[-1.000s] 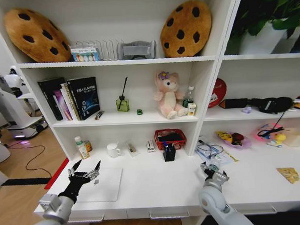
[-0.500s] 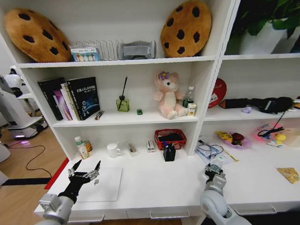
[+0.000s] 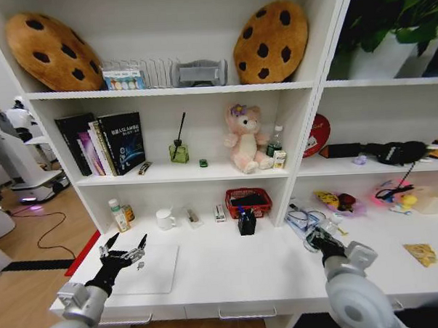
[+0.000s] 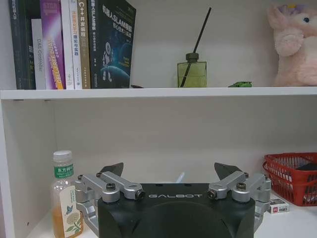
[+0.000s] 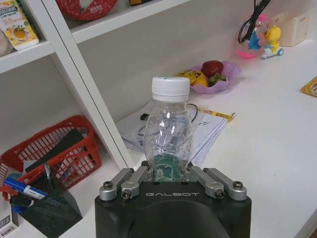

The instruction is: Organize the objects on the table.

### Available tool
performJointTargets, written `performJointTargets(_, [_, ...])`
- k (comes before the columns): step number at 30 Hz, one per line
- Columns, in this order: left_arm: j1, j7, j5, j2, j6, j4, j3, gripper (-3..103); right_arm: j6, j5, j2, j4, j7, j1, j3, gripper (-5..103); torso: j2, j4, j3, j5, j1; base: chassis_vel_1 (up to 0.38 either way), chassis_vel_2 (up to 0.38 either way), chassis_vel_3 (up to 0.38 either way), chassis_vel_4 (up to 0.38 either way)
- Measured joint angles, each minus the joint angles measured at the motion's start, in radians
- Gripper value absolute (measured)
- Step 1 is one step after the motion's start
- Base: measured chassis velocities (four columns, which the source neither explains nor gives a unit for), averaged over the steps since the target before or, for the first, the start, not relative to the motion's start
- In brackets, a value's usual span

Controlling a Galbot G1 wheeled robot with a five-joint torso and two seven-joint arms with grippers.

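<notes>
Right gripper point(image 3: 321, 241) raised over the table point(image 3: 231, 269) near the shelf upright, fingers clamped on a clear empty bottle point(image 5: 167, 135) with white cap, held upright in the right wrist view. Left gripper point(image 3: 123, 254) poised above the silver laptop point(image 3: 147, 269) at the table's left end — fingers spread apart, holding nothing. Open white surface between the two arms. Papers point(image 5: 200, 128) near, behind the bottle; red basket point(image 3: 248, 201) farther back against the shelf.
</notes>
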Motion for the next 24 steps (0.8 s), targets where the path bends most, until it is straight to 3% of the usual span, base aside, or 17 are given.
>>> performJointTargets(4, [0.000, 0.000, 0.000, 0.000, 0.000, 0.000, 0.000, 100, -0.010, -0.090, 0.014, 0.003, -0.061, -0.034, -0.007, 23, 0.000, -0.0003, 0.000, -0.0005, 0.000, 0.000, 0.000, 0.000, 0.000])
performJointTargets(7, [0.000, 0.000, 0.000, 0.000, 0.000, 0.000, 0.000, 100, -0.041, -0.220, 0.030, 0.001, -0.182, -0.054, -0.018, 23, 0.000, -0.0005, 0.000, -0.0002, 0.000, 0.000, 0.000, 0.000, 0.000])
performJointTargets(8, [0.000, 0.000, 0.000, 0.000, 0.000, 0.000, 0.000, 100, -0.041, -0.220, 0.030, 0.001, -0.182, -0.054, -0.018, 23, 0.000, -0.0005, 0.000, -0.0002, 0.000, 0.000, 0.000, 0.000, 0.000])
performJointTargets(11, [0.000, 0.000, 0.000, 0.000, 0.000, 0.000, 0.000, 100, -0.066, -0.309, 0.016, -0.021, -0.286, -0.019, -0.016, 23, 0.000, -0.0001, 0.000, -0.0004, 0.000, 0.000, 0.000, 0.000, 0.000])
performJointTargets(14, [0.000, 0.000, 0.000, 0.000, 0.000, 0.000, 0.000, 100, -0.081, -0.324, 0.003, -0.030, -0.326, 0.014, -0.013, 23, 0.000, -0.0001, 0.000, -0.0004, 0.000, 0.000, 0.000, 0.000, 0.000])
performJointTargets(24, [0.000, 0.000, 0.000, 0.000, 0.000, 0.000, 0.000, 100, -0.107, -0.302, 0.003, -0.039, -0.336, 0.013, -0.005, 23, 0.000, -0.0003, 0.000, -0.0005, 0.000, 0.000, 0.000, 0.000, 0.000])
